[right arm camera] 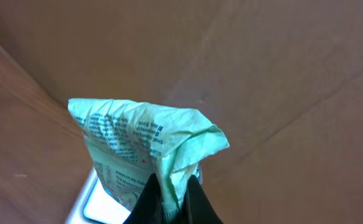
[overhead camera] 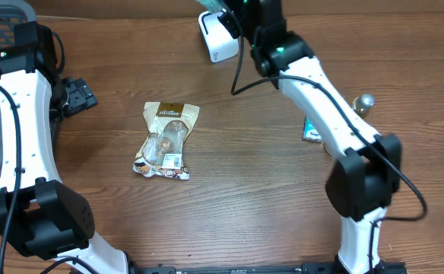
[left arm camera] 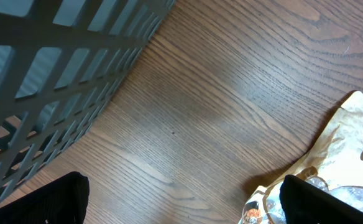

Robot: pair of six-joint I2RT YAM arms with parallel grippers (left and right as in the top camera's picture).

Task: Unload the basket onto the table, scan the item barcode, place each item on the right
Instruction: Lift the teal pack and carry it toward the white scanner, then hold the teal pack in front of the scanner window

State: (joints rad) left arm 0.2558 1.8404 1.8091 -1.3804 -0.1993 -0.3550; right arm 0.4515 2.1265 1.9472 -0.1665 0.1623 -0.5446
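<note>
Green packet (right arm camera: 138,140) hangs crumpled in your right claw (right arm camera: 174,198), print facing the wrist camera, over the white scanner (overhead camera: 218,38) at the far edge of the table (overhead camera: 252,175). Note the right claw is clamped tight on 1 folded edge of the packet. Your left claw (left arm camera: 184,202) is spread wide, gripping nothing, high over bare wood between the grey basket (left arm camera: 57,74) and 1 tan snack pouch (overhead camera: 167,141) lying flat mid-table.

Crumpled green packet (right arm camera: 138,140) — pinched at its edge — above white scanner (overhead camera: 218,46).
</note>
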